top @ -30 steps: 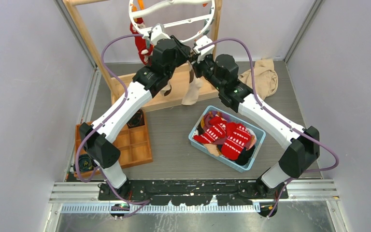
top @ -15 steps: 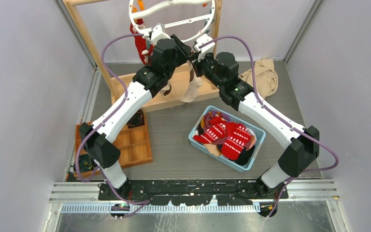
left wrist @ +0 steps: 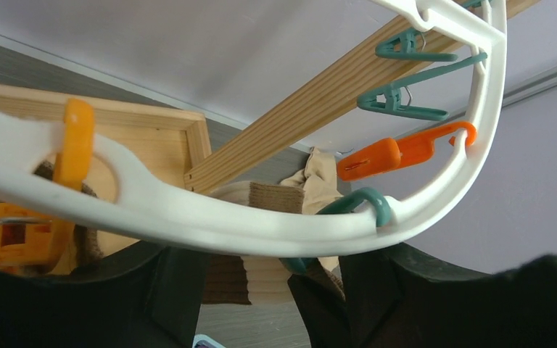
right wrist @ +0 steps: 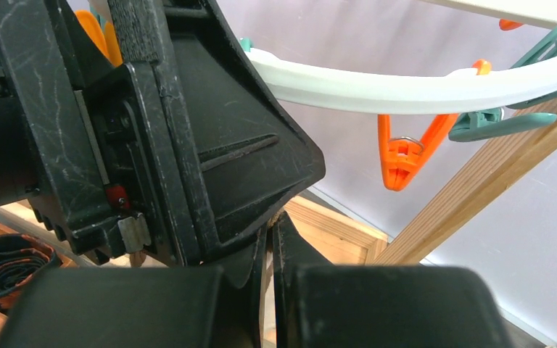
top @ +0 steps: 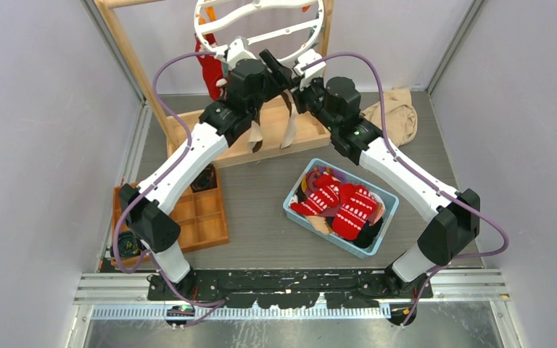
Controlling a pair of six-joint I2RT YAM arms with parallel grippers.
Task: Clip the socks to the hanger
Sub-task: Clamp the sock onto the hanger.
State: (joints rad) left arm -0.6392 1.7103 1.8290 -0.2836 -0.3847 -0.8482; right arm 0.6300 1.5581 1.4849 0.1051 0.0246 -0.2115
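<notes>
The white ring hanger (top: 261, 29) hangs from the wooden frame, and a red sock (top: 209, 69) is clipped at its left. My left gripper (top: 275, 64) is raised under the ring's near rim. In the left wrist view its open fingers (left wrist: 261, 290) straddle a teal clip (left wrist: 355, 206) on the ring (left wrist: 188, 217). My right gripper (top: 295, 78) is right beside it, shut on a tan-and-brown sock (top: 289, 127) that dangles below. In the right wrist view the jaws (right wrist: 270, 239) pinch fabric, and the left gripper's body blocks the left half.
A blue bin (top: 333, 243) of red and dark socks (top: 355, 206) sits at centre right. A beige cloth (top: 395, 116) lies at back right. An orange compartment tray (top: 203, 217) is at left. The wooden frame's post (top: 127, 51) and base (top: 304, 134) stand under the hanger.
Both grippers stayed under the ring's rim. The tan-and-brown sock stayed with the right gripper and still hangs below it.
</notes>
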